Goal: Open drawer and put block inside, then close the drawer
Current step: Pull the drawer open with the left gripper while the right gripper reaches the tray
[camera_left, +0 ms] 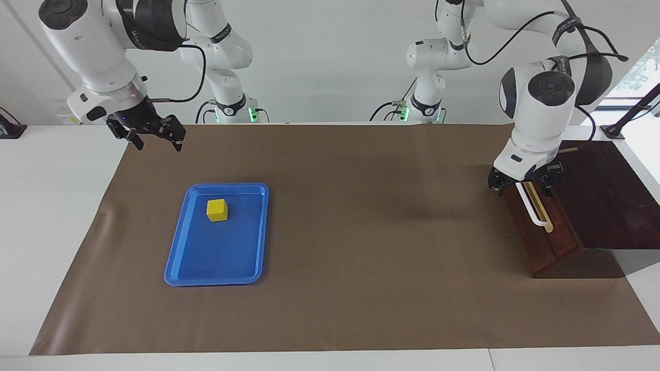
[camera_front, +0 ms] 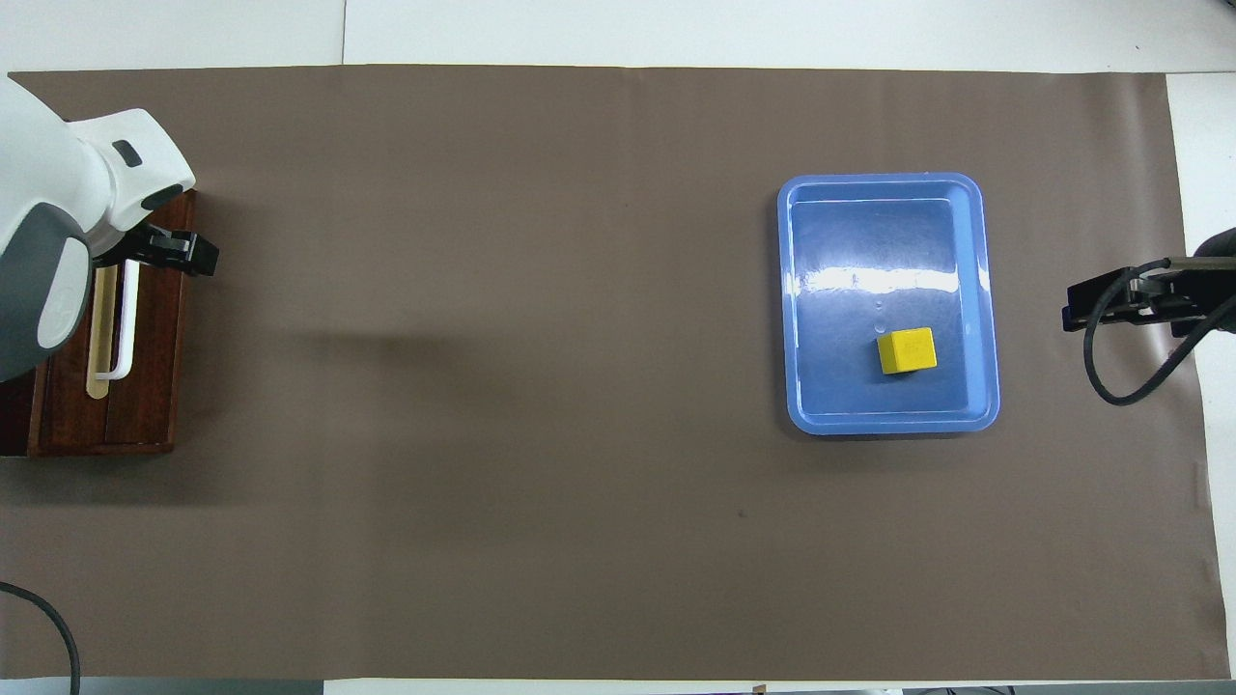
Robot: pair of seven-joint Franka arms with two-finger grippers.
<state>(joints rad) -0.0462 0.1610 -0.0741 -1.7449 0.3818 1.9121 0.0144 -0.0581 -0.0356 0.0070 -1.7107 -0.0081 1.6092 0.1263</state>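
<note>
The drawer is shut in its dark wooden box at the left arm's end of the table. Its white bar handle runs along the reddish-brown front and also shows in the overhead view. My left gripper is open over the handle, one finger on each side of the bar; I cannot tell whether it touches. In the overhead view its hand hides part of the handle. The yellow block lies in a blue tray. My right gripper is open and empty, held in the air.
The blue tray lies toward the right arm's end, on a brown mat that covers most of the white table. The right gripper hangs over the mat's edge, beside the tray and apart from it.
</note>
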